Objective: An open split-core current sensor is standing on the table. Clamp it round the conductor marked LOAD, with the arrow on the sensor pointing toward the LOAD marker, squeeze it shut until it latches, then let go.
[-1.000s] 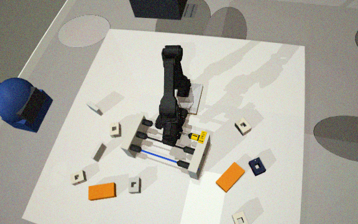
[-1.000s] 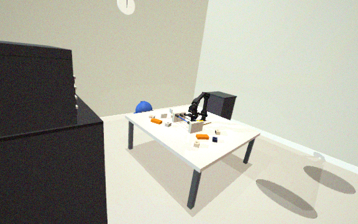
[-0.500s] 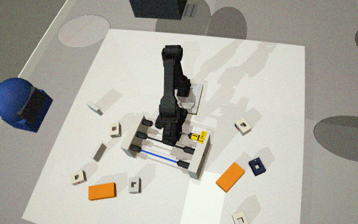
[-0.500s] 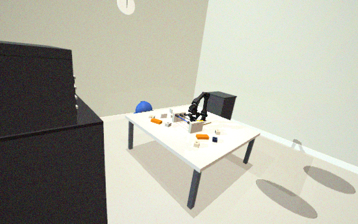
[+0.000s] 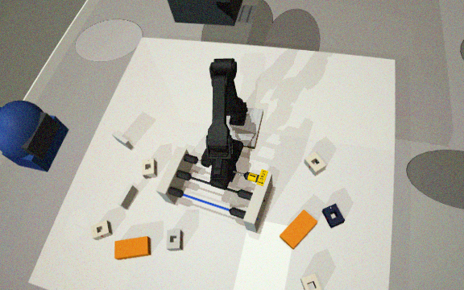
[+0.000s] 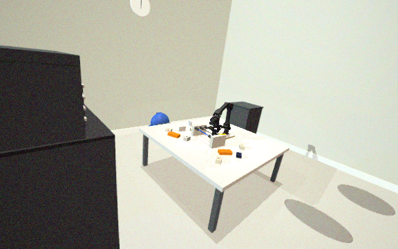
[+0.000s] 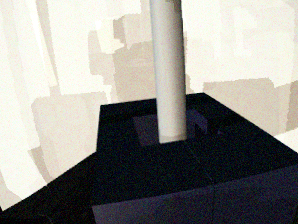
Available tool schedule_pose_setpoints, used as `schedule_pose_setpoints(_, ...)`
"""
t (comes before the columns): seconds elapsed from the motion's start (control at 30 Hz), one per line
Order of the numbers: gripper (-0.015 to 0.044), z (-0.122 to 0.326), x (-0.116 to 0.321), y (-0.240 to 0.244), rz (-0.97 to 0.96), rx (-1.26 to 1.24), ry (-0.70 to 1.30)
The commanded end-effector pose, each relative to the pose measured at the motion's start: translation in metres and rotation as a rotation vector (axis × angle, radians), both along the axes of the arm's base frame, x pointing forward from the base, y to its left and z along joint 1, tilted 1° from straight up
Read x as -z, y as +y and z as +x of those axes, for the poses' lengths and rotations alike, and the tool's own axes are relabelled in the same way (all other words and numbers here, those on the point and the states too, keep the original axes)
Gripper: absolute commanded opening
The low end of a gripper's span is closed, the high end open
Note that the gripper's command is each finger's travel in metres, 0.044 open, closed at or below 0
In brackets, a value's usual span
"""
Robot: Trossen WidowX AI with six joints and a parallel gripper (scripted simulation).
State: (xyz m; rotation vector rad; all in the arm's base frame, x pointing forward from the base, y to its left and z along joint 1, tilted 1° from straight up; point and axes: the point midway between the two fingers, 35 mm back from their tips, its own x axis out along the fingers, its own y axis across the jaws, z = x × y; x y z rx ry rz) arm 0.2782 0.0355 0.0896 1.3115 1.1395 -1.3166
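In the wrist view the dark navy split-core sensor (image 7: pixel 173 176) sits round a pale grey conductor (image 7: pixel 166 43), which passes through its middle hole. In the top view my gripper (image 5: pixel 220 182) (image 6: pixel 214 130) points straight down into the white conductor rack (image 5: pixel 256 211) (image 6: pixel 216 141) and hides the sensor. The yellow LOAD marker (image 5: pixel 258 176) is at the right end of the rack, just right of the gripper. A black conductor (image 5: pixel 197 180) and a blue conductor (image 5: pixel 205 202) run in front of it. My fingers stand a little apart, loose beside the sensor; they do not show clearly in the wrist view.
Around the rack lie two orange blocks (image 5: pixel 132 247) (image 5: pixel 298 229), a navy square block (image 5: pixel 331 213) and several small white square blocks, such as one on the left (image 5: pixel 149 167) and one on the right (image 5: pixel 315 162). A blue rounded object (image 5: pixel 18 133) stands off the table's left.
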Motion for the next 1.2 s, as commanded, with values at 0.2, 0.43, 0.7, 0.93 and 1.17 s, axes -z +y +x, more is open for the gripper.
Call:
schedule_pose_setpoints(0.2,0.0196,0.0,-0.0002,0.0,0.0,0.0,0.0)
schedule_pose_setpoints(0.43,0.0013,-0.0008,-0.0003,-0.0001,0.0,0.0,0.003)
schedule_pose_setpoints(0.7,0.0,-0.0008,-0.0003,-0.0001,0.0,0.0,0.003)
schedule_pose_setpoints(0.93,0.0,0.0046,-0.0007,-0.0011,0.014,0.0,0.105)
schedule_pose_setpoints(1.17,0.0,0.0046,-0.0007,-0.0011,0.014,0.0,0.105)
